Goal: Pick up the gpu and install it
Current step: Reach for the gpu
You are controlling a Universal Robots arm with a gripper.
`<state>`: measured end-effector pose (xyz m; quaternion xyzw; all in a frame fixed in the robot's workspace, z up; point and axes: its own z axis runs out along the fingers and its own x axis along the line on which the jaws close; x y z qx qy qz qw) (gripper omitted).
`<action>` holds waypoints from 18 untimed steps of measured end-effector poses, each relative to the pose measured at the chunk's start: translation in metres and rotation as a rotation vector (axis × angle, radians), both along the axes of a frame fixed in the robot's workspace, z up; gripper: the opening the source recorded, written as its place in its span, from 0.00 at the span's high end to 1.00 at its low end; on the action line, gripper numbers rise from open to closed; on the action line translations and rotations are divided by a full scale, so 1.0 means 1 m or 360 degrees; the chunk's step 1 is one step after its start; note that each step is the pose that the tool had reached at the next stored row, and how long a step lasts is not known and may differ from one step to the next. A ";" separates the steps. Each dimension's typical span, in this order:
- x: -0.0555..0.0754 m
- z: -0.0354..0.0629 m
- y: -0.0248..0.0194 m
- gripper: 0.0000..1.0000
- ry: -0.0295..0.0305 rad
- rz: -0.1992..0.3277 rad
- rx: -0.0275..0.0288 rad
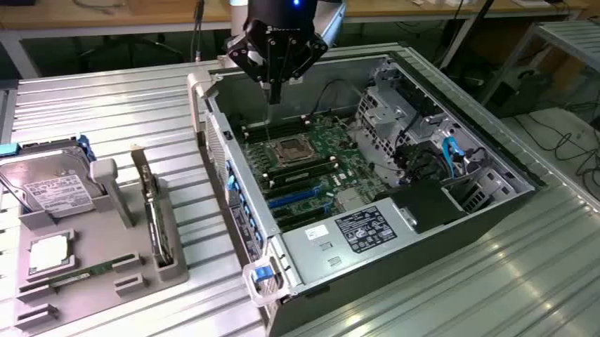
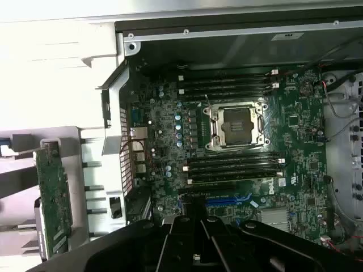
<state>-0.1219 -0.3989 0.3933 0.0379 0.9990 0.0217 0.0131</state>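
The gpu [image 1: 153, 210] stands edge-on as a thin dark slab in a slot of the grey holder [image 1: 117, 242], at the exterior view's left. In the wrist view the gpu [image 2: 54, 198] shows its green circuit face, outside the case wall. My gripper [image 1: 274, 97] hangs over the back part of the open computer case [image 1: 281, 242], well apart from the gpu. Its fingers are shut together with nothing between them. In the wrist view the gripper [image 2: 190, 214] points down at the motherboard [image 2: 170, 141], near the blue card slots [image 2: 227, 200].
The holder also carries a silver labelled hard drive [image 1: 56, 186], a square silver chip [image 1: 47, 254] and a narrow green memory stick [image 1: 80, 277]. Inside the case are the processor socket [image 1: 289, 151], drive cages [image 1: 394, 105] and blue cables [image 1: 450, 154]. Ribbed metal table [image 1: 487, 281] surrounds everything.
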 end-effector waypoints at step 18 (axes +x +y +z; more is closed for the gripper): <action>-0.027 0.0000 0.0000 0.89 0.00000 0.0000 0.00001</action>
